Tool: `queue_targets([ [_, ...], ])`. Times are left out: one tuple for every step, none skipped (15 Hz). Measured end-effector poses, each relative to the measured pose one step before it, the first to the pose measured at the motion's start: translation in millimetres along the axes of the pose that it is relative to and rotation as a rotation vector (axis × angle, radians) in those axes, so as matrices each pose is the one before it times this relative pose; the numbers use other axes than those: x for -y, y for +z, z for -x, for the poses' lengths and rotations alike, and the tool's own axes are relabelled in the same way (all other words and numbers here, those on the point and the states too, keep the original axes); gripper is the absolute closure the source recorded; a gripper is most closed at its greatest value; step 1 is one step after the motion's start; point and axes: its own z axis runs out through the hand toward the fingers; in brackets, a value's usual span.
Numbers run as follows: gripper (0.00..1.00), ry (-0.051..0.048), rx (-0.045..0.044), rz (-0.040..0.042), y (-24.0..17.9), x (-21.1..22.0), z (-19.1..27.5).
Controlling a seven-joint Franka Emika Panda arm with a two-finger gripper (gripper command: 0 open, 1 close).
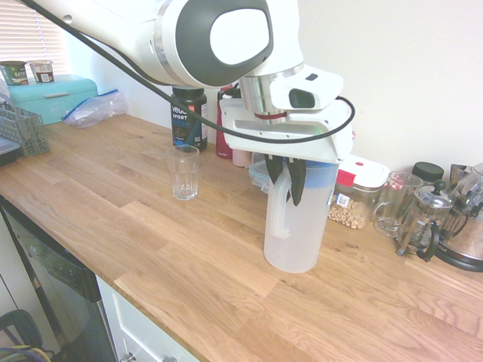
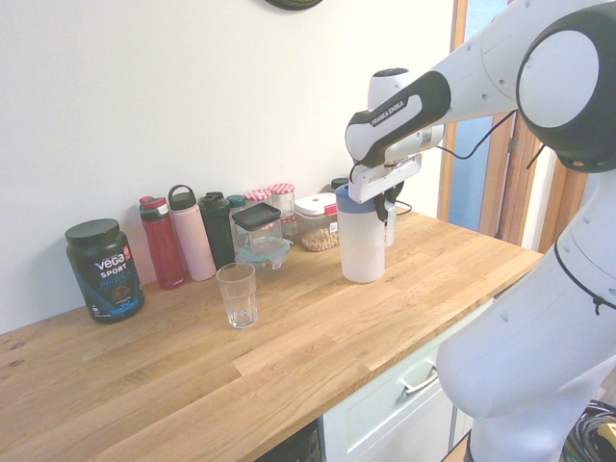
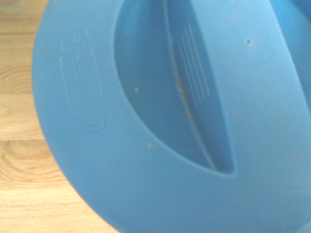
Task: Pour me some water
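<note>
Gripper fingers (image 1: 296, 181) are shut on the pitcher's handle (image 1: 279, 215), one to each side. Beneath spreads the wooden worktop (image 1: 151, 219). The blue-lidded Rubbermaid pitcher (image 1: 298, 234) stands upright on it, between the front and back edges, long axis vertical, lid up, handle toward the front edge. Nearer the back edge is the Vega Sport protein tub (image 2: 104, 271). The clear drinking glass (image 2: 238, 295), upright, stands between tub and pitcher, apart from both.

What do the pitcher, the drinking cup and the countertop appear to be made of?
Blue-lidded pitcher: probably matte plastic, cloudy and translucent. Clear faceted cup: likely glossy glass, transparent with highlights. Light-brown countertop: apparently satin wood, with grain and joined strips.
</note>
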Motion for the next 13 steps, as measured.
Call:
queue_targets([
  [0.00,0.00195,0.00192,0.00043,1.05,0.43,-1.16],
  [0.00,0.00173,0.00084,0.00065,0.62,-0.26,-1.07],
  [0.00,0.00077,0.00082,0.00075,0.55,-0.15,-0.46],
  [0.00,0.00120,0.00226,0.00168,1.31,-0.17,-0.27],
  [0.00,0.00107,0.00137,0.00118,0.91,0.12,-0.55],
  [0.00,0.00103,0.00186,0.00201,-0.05,0.11,-1.06],
  [0.00,0.00236,0.00666,0.00577,-1.62,-0.65,-1.55],
  [0.00,0.00415,0.00761,0.00711,-4.88,-1.11,-2.62],
  [0.00,0.01076,0.01728,0.01210,-7.80,-2.08,-2.83],
  [0.00,0.01756,0.03040,0.01440,-10.97,-2.96,-1.35],
  [0.00,0.01564,0.03474,0.00429,-13.52,-3.56,1.45],
  [0.00,0.00753,0.03649,-0.01087,-14.85,-2.98,5.88],
  [0.00,-0.00740,0.03780,-0.01696,-15.68,-2.73,10.80],
])
